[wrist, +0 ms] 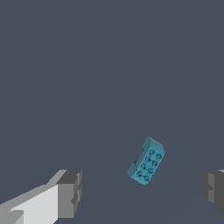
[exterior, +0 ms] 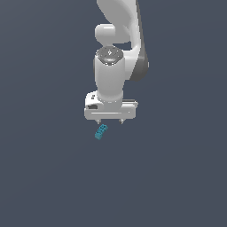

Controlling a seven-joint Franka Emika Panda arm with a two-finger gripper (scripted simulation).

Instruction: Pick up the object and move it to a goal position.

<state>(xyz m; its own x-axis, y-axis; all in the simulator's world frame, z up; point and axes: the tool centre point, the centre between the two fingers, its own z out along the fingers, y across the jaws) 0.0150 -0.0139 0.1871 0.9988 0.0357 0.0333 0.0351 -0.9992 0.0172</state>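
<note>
The exterior view takes in the lower part of the white arm (exterior: 116, 53) reaching down over a plain dark grey tabletop (exterior: 44, 177), with the gripper (exterior: 110, 121) at its lower end showing only 2 short finger stubs under the wide hand body. The brick (exterior: 101, 131), small and teal-blue, lies on the tabletop just below the gripper in that view, angled diagonally and nearer the stub on the exterior view's left.

The wrist view shows what the other cannot: the jaws are spread wide and released, 1 grey finger pad (wrist: 70, 193) and the other (wrist: 213, 189) well apart, nothing between them touching. There the brick (wrist: 146, 161) shows 2 rows of dark studs on top and sits tilted between the 2 pads, clear of both. Nothing else lies around it or blocks it.
</note>
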